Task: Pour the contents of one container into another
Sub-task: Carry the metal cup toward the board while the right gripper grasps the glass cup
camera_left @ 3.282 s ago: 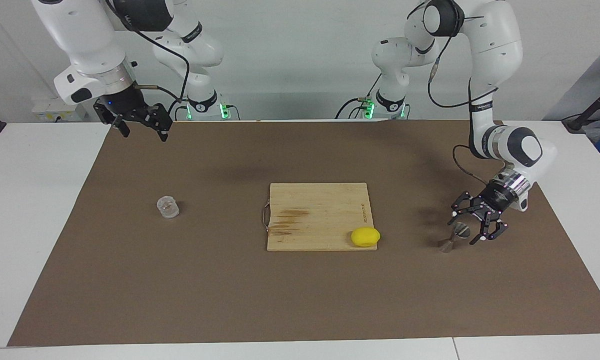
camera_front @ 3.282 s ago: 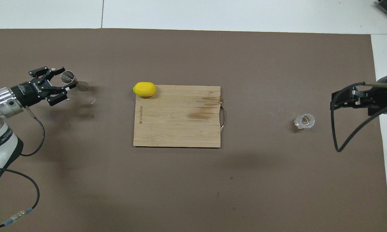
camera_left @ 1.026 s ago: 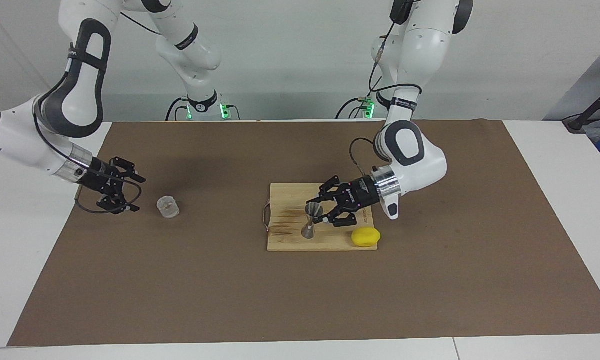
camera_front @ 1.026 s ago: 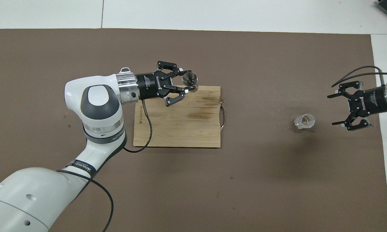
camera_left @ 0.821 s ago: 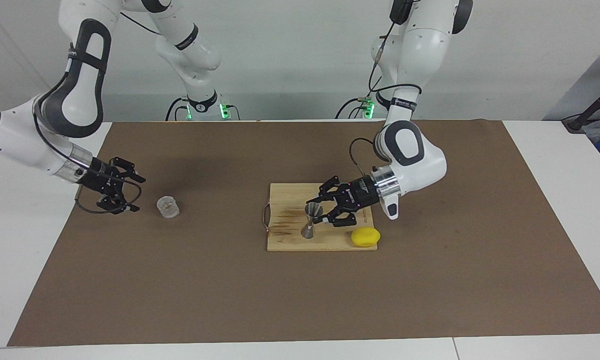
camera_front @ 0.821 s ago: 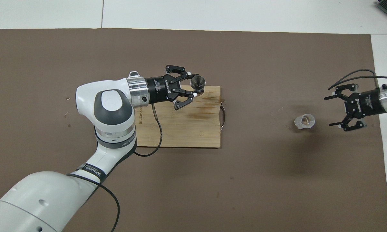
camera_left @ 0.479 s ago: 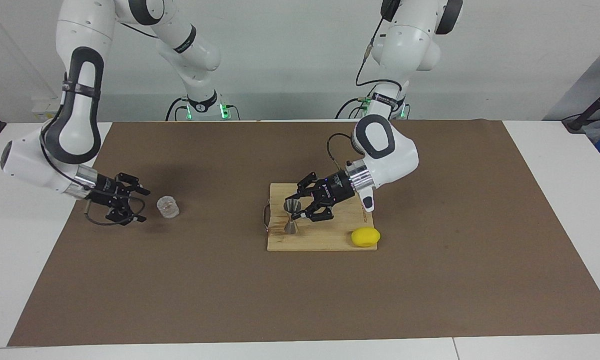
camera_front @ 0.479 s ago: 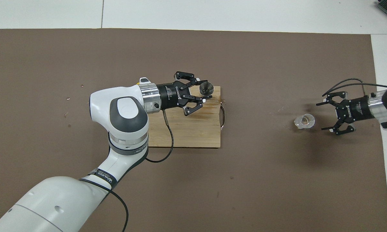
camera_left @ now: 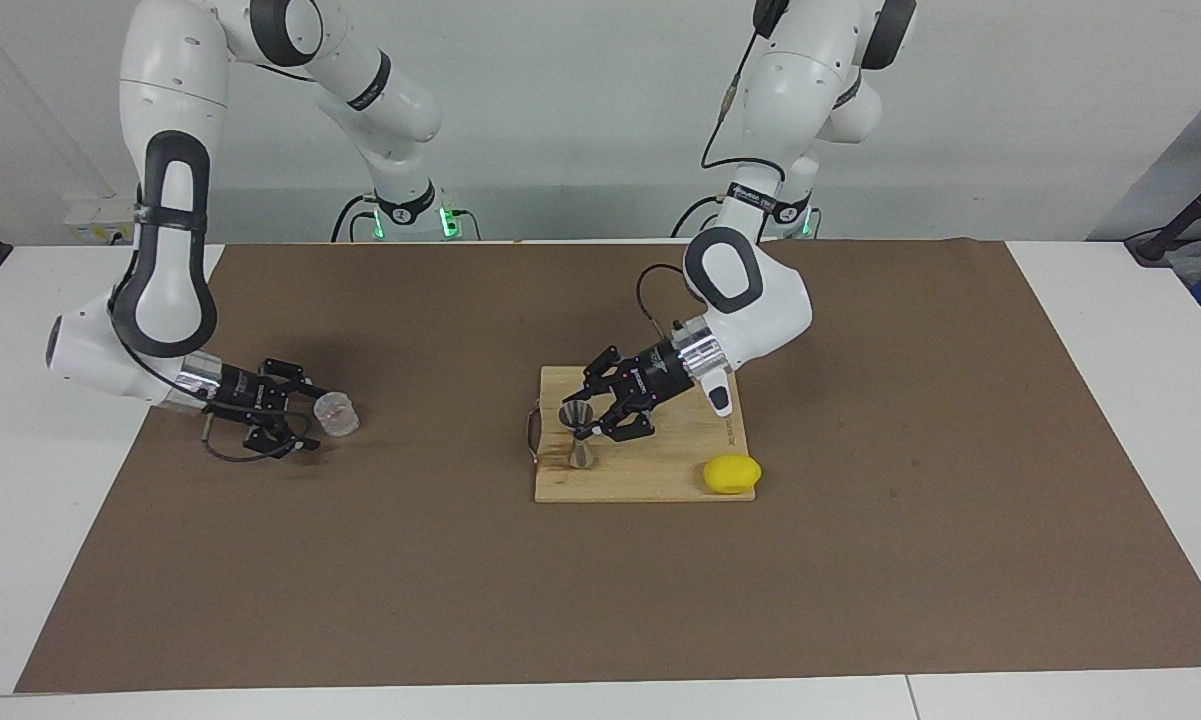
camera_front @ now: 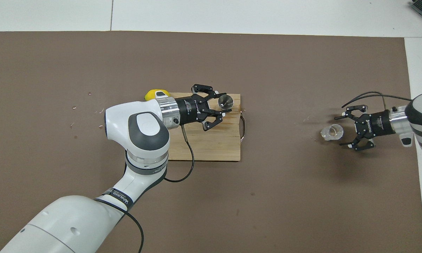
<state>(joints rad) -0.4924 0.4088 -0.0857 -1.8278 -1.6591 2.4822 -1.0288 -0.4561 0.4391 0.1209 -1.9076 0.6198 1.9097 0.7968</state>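
Partly hidden lemon under left arm in overhead view, left gripper clamped on jigger held above cutting board, right gripper spread wide just short of clear cup on mat.

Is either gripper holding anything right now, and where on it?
The left gripper grips the steel jigger at its narrow waist, upright above the cutting board. The right gripper stands open beside the clear cup, holding nothing.

The jigger is dull grey metal. The cup is clear and glossy. The cutting board is pale, stained wood, the lemon smooth, the mat matt brown.
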